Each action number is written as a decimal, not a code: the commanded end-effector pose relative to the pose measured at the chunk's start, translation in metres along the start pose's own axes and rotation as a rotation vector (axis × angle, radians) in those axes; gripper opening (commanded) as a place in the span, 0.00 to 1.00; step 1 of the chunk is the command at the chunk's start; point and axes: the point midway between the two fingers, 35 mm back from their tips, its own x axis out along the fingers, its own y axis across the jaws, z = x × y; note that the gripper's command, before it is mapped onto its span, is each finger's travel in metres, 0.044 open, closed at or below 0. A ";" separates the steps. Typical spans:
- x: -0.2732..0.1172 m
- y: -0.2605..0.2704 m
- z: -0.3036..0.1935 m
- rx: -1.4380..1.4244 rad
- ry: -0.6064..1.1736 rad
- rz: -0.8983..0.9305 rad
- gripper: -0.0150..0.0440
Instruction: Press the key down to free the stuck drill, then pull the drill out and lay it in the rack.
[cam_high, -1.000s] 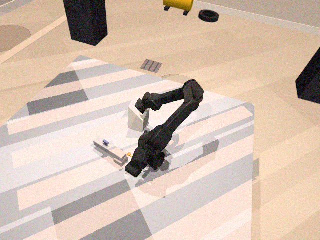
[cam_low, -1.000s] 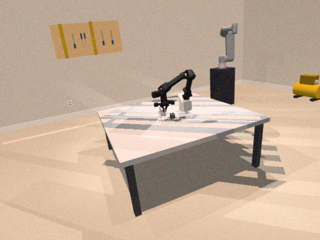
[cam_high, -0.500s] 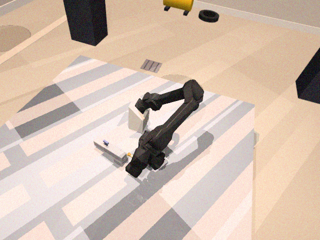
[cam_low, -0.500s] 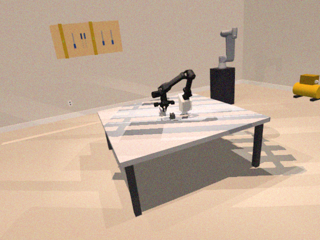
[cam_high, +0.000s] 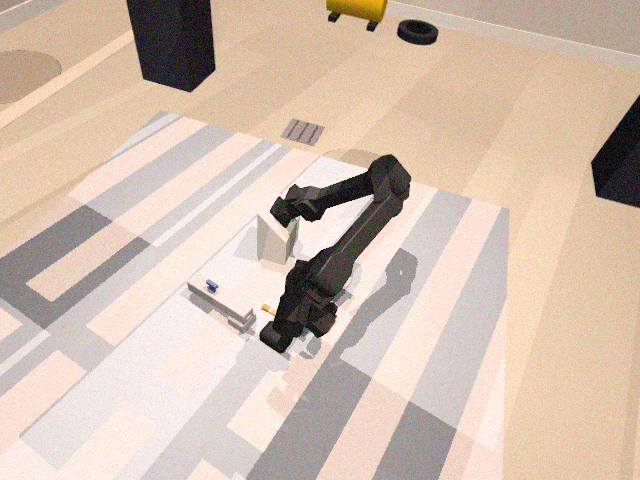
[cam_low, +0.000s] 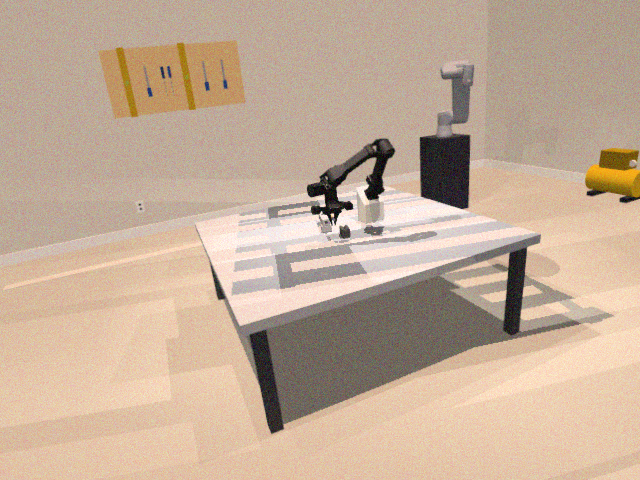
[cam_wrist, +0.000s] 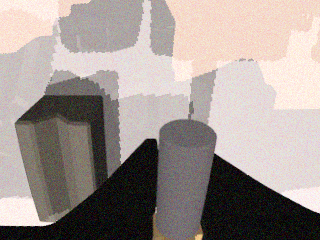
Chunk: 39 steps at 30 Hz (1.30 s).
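Sunlit boards and a pegboard wall (cam_low: 152, 77) frame my striped worktable (cam_high: 413, 330) (cam_low: 289, 310), where my pincer (cam_high: 310, 314) (cam_low: 334, 221) (cam_wrist: 168, 150) grips the grey cylinder (cam_wrist: 184, 175), presumably the drill, apparently for the pull and carry. A grooved block (cam_low: 344, 231) (cam_wrist: 65, 165), likely the rack, stands nearby, its channel suited to cradling the shank. The blue tab (cam_high: 211, 284), perhaps the key, sits on a pale bar (cam_high: 222, 299). My arm hides the drill from above; its lower end is cut off, leaving its release uncertain.

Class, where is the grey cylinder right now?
In the wrist view, the grey cylinder is low, just right of centre, held in the tool, with the ridged block to its left.
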 end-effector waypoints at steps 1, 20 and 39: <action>0.001 0.007 0.001 0.008 -0.003 0.000 0.25; 0.008 0.041 0.014 0.009 -0.004 0.001 0.25; 0.026 0.056 0.016 0.009 -0.005 0.002 0.25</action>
